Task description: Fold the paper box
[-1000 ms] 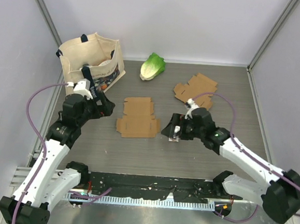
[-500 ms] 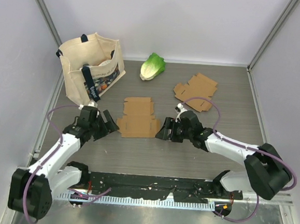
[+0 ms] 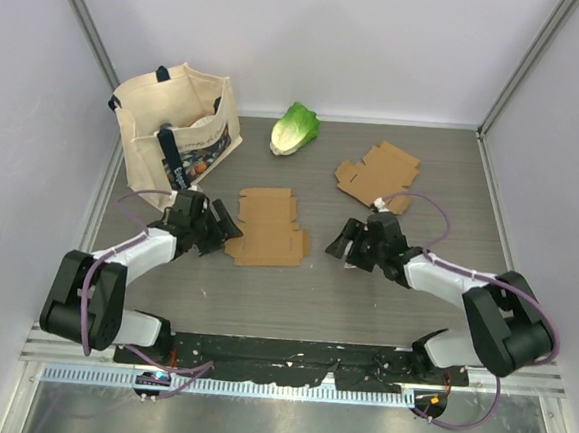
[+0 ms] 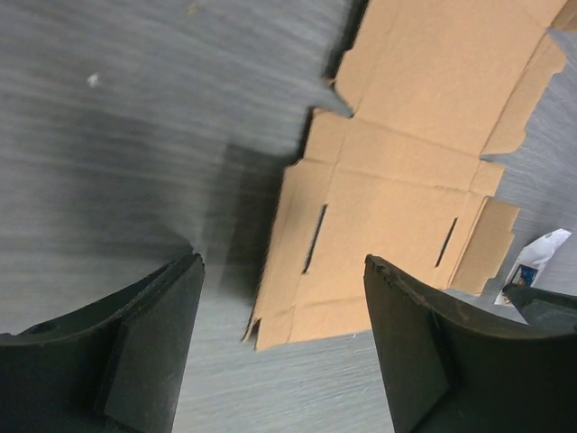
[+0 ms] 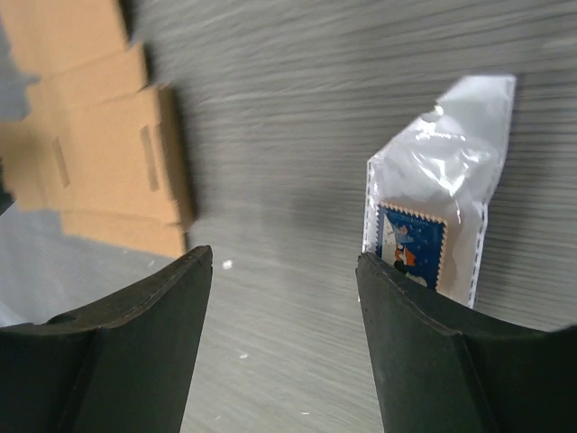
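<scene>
A flat brown cardboard box blank (image 3: 266, 231) lies unfolded on the table between my two grippers. It fills the upper right of the left wrist view (image 4: 406, 171) and shows at the left edge of the right wrist view (image 5: 99, 171). My left gripper (image 3: 225, 231) is low at the blank's left edge, open and empty (image 4: 284, 343), its jaws astride the blank's near corner. My right gripper (image 3: 338, 243) is low on the table a short way right of the blank, open and empty (image 5: 284, 334).
A small clear plastic packet (image 5: 440, 207) with a blue stamp lies beside my right finger; it also shows in the left wrist view (image 4: 538, 262). A second cardboard blank (image 3: 378, 173) lies at the back right. A canvas tote bag (image 3: 176, 127) and a lettuce (image 3: 295, 127) stand at the back.
Both arms have come down low over the table. My left gripper has moved right to the blank's left edge. My right gripper has shifted slightly right, away from the blank.
</scene>
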Available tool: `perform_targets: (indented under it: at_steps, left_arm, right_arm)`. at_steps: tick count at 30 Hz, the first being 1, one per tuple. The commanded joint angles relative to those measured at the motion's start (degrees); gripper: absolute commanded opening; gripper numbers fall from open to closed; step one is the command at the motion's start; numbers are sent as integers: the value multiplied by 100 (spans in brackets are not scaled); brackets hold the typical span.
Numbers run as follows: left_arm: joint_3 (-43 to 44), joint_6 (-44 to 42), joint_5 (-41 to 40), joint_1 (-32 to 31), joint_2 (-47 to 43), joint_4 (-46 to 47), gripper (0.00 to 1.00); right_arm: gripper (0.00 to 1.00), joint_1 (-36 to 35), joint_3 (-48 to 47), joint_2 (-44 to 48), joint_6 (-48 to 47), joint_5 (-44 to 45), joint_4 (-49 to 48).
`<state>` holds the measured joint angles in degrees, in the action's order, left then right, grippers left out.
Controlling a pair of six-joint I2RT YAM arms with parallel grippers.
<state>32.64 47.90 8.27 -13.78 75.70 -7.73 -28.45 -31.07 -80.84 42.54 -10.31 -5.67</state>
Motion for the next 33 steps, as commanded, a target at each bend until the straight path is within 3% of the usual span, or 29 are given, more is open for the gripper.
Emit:
perform_targets:
  at_steps: [1, 5, 7, 8, 9, 12, 15, 17, 20, 21, 22, 25, 29, 33]
  left_arm:
    - [234, 123, 332, -81, 523, 693, 74]
    - [172, 255, 421, -116, 560, 965, 50]
    - [93, 307, 430, -125, 525, 1019, 41]
    - [76, 369, 430, -134, 481, 1027, 28]
    - [32, 421, 438, -134, 446, 1045, 23]
    - [-117, 641, 535, -134, 314, 1185, 15]
    - [-319, 851, 527, -177, 78, 1203, 11]
    - [-477, 984, 482, -256, -142, 1230, 9]
    - [-785, 1160, 386, -502, -687, 1142, 18]
    - [-795, 1091, 360, -616, -1071, 1029, 26]
    - [-795, 1029, 220, -669, -1258, 697, 41]
    - [-690, 740, 35, -740, -2169, -94, 66]
    - [-155, 282, -19, -731, -2858, -870, 74]
    - [671, -263, 498, -740, -2527, -1300, 74]
  right_arm:
    - [72, 313, 321, 707, -279, 1381, 892]
    - [81, 51, 225, 851, -931, -241, 6]
    - [83, -64, 32, 676, -959, -410, -239]
    - [83, -99, 13, 474, -863, -628, -407]
    - [83, -91, 31, 333, -766, -700, -626]
    - [82, -108, 48, -212, -442, -912, -1400]
    - [76, -239, 92, -624, -352, -658, -2042]
    - [66, -275, -30, -784, -457, -273, -1860]
    - [59, -284, -39, -1004, -571, 20, -2069]
    - [54, -284, -92, -1161, -615, -50, -2061]
    - [50, -284, -214, -1241, -703, -59, -2043]
    - [43, -284, -417, -1434, -835, 160, -1902]
    - [35, -284, -680, -1689, -1246, 274, -1842]
    - [36, -275, -1093, -1857, -1608, 450, -1446]
